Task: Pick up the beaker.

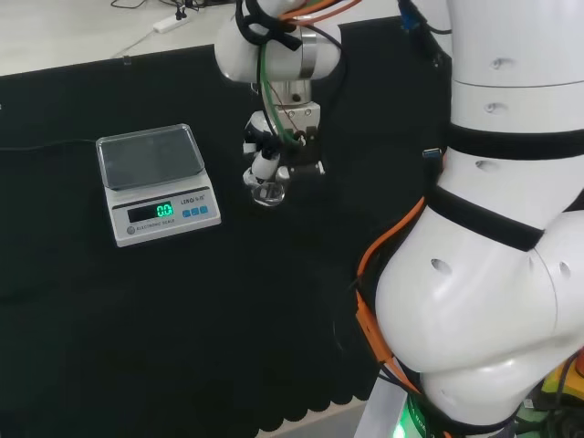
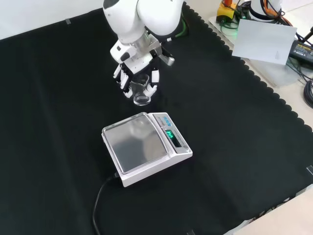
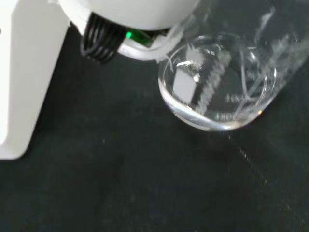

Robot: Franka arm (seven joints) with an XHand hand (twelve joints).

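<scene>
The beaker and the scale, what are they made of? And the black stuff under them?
The beaker looks like clear glass or maybe clear plastic: you see the cloth through it and it has shiny glints and printed marks. The scale seems to be white plastic with a dull grey, metal-looking plate on top. The black cloth looks like soft matte fabric with a scalloped edge. The hand curls round the beaker.

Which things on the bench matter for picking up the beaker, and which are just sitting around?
In the job: the beaker, clear glass, and the hand, fingers curled round it.

Lying about: the scale with its cable, the black cloth.
</scene>
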